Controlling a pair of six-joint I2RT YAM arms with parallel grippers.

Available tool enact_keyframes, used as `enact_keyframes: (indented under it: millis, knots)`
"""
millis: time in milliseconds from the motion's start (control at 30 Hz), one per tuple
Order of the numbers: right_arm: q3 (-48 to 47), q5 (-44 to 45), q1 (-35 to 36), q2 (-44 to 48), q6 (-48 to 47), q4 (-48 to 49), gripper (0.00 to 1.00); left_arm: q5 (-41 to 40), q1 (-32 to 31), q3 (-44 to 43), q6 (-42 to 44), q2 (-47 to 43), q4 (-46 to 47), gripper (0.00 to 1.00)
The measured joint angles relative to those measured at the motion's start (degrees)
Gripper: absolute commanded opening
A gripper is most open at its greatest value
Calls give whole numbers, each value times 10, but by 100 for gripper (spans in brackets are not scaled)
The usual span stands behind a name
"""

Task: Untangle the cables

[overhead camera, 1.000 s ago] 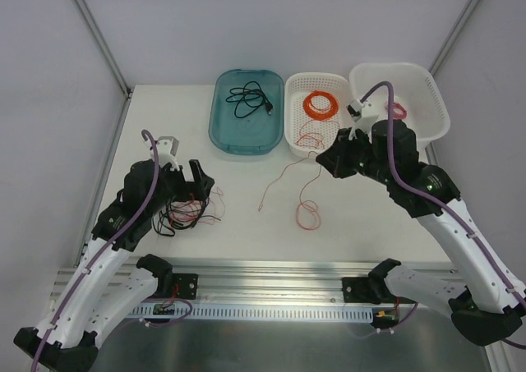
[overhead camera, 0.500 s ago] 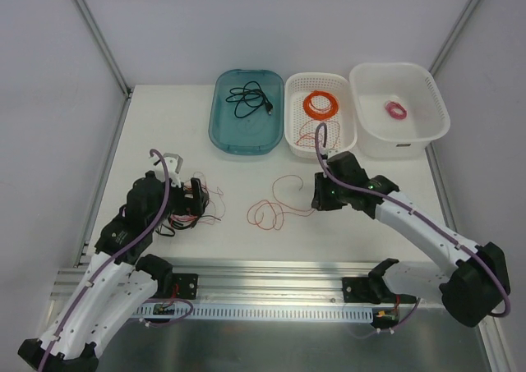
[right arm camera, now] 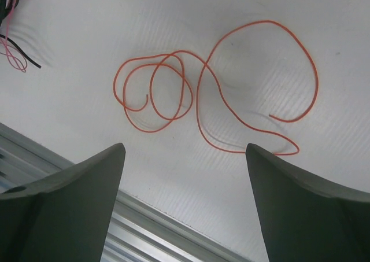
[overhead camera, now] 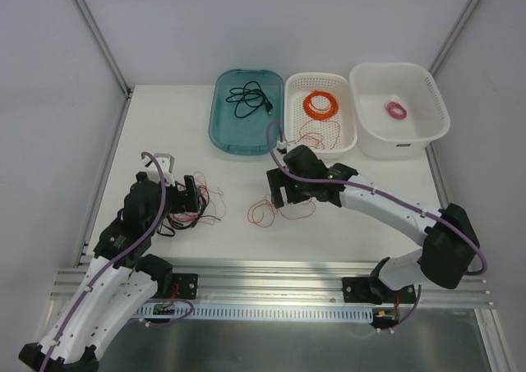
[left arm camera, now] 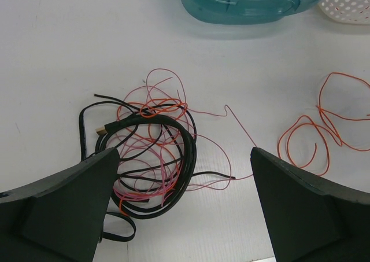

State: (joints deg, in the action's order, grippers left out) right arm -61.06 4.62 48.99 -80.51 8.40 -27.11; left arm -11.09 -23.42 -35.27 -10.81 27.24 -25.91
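On the table point(overhead camera: 164, 126), the tangled clump of cables point(overhead camera: 187, 209) lies at the near left. A loose wire point(overhead camera: 275, 212) lies to its right, near the middle. Along the far edge stand a tray point(overhead camera: 223, 134) on the left holding a cord point(overhead camera: 249, 99), a middle basket point(overhead camera: 316, 76) holding a ring coil point(overhead camera: 309, 104) and loose strands point(overhead camera: 311, 134), and a right basket point(overhead camera: 394, 149) holding a small coil point(overhead camera: 396, 110).

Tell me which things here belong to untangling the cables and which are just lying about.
Job:
tangled clump of cables
loose orange wire

Lying about:
teal tray with black cable
middle basket with orange coil
right basket with pink coil
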Motion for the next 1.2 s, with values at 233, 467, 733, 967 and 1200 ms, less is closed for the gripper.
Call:
enact_keyframes:
  millis: [233, 467, 733, 967, 1200]
  knots:
    - [-56, 26, 31, -120, 0, 17, 98, -15, 0, 4, 0, 0, 0, 99]
    - [-75, 31, 35, -213, 3, 25, 97, -26, 0, 5, 0, -5, 1, 99]
    - [-85, 38, 37, -265, 6, 30, 78, -30, 0, 5, 0, -10, 3, 99]
    - [-92, 58, 33, -273, 6, 24, 2, -30, 0, 5, 0, -11, 3, 99]
    - [-84, 68, 35, -262, 10, 24, 1, -30, 0, 5, 0, -12, 3, 99]
